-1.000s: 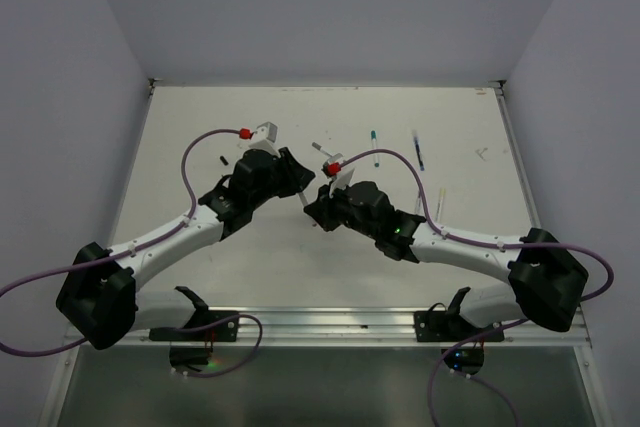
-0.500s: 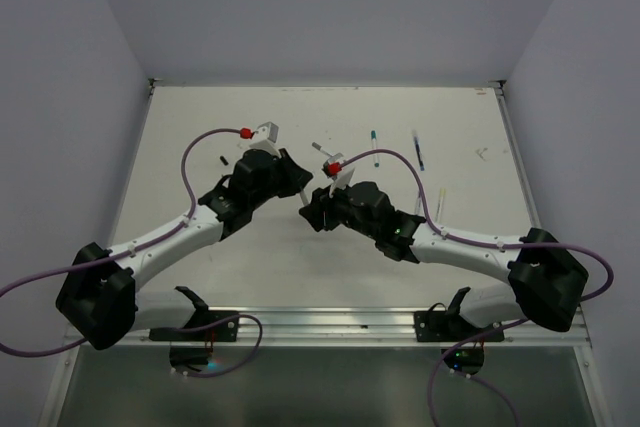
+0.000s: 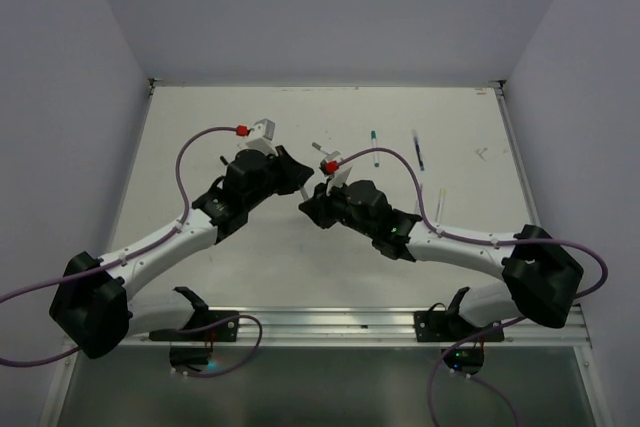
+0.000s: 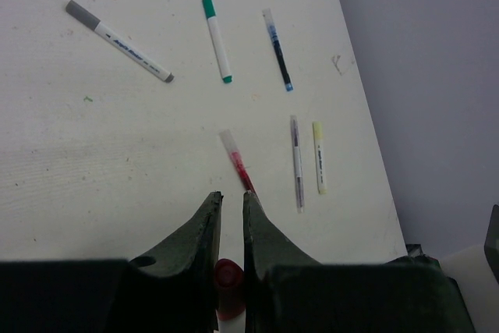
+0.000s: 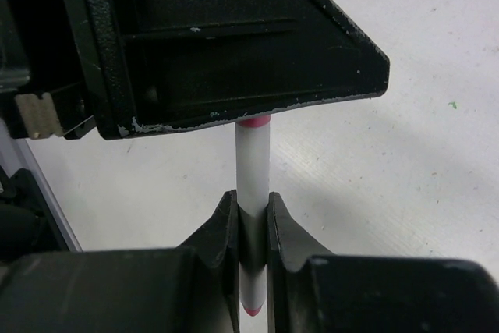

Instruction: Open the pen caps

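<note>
- The left gripper [image 4: 231, 196] had its jaws almost together. They pinched a red cap [image 4: 228, 302] that sat deep between the fingers, well behind the tips.
- The right gripper [image 5: 253, 196] had its jaws narrow around the barrel of a white pen [image 5: 253, 161]. The pen's red far end ran up under the black body of the left gripper.
- The pen was held in the air above the table [image 4: 93, 154], between the two arms and about mid-table.
- The step in hand looked to be pulling cap and barrel apart.
- A straight pull along the pen's own line seemed best, with each arm backing away on that line.
- Any sideways bend could twist the slim barrel in the pads or jam the cap.
- The barrel was smooth and round, so the right grip probably had to stay firm or the pen would slide out with the cap on.
- Other pens lay flat beyond the fingers: a grey-capped pen [image 4: 117, 40], a green-capped pen [image 4: 217, 38], a blue pen [image 4: 277, 50], a red pen [image 4: 236, 163], a thin grey pen [image 4: 296, 163] and a yellow pen [image 4: 318, 157].
- The grey-capped pen carried a line of dark print along its barrel, too small to read.
- No other brand or label was legible.
</note>
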Robot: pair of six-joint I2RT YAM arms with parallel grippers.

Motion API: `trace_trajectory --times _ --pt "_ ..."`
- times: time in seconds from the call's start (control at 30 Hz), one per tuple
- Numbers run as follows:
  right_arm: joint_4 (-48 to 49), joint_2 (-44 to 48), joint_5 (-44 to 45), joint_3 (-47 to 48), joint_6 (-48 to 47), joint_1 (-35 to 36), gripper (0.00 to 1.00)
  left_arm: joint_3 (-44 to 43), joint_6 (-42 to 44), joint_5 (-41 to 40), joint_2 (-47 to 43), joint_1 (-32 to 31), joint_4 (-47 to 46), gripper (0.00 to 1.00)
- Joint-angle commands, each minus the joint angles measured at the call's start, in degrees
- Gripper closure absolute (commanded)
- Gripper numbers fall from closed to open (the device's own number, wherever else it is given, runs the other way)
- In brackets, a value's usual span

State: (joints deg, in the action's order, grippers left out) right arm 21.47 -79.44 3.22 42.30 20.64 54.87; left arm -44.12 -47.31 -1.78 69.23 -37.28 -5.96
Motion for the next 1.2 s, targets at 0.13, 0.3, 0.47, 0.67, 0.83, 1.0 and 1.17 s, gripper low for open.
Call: trace_trajectory --times 0.13,0.3,0.47,0.67,0.83,1.0,1.17 --pt "0.8 1.9 -0.3 -0.4 -1.6 0.3 1.00 -3.0 1.8 -1.7 -1.8 1.6 -3.5 1.00" --pt "0.6 2.5 -1.8 -2.1 -2.8 0.3 1.00 -7.0 0.6 -1.9 -1.8 7.2 -3.2 1.00" --pt "1.4 2.5 -3.0 -3.9 -3.8 0.2 1.00 -10.7 -0.2 -5.2 -3.0 11.9 -3.5 1.00" --pt "1.7 2.1 -3.0 -5.0 -4.6 0.2 1.00 -13.0 -1.6 -12.0 -4.7 15.6 -3.3 1.00" --pt "3.1 2.0 -4.9 -6.0 -5.0 0.3 1.00 -13.2 -5.7 -11.7 -4.9 19.3 -4.6 1.00" --pt "3.6 2.1 -5.4 -6.6 -5.4 0.3 1.00 -14.9 -7.3 -11.2 -3.9 22.7 -4.8 1.00" --pt "3.9 2.6 -5.9 -7.3 -5.6 0.3 1.00 -15.4 -8.5 -10.7 -3.3 26.4 -4.6 1.00"
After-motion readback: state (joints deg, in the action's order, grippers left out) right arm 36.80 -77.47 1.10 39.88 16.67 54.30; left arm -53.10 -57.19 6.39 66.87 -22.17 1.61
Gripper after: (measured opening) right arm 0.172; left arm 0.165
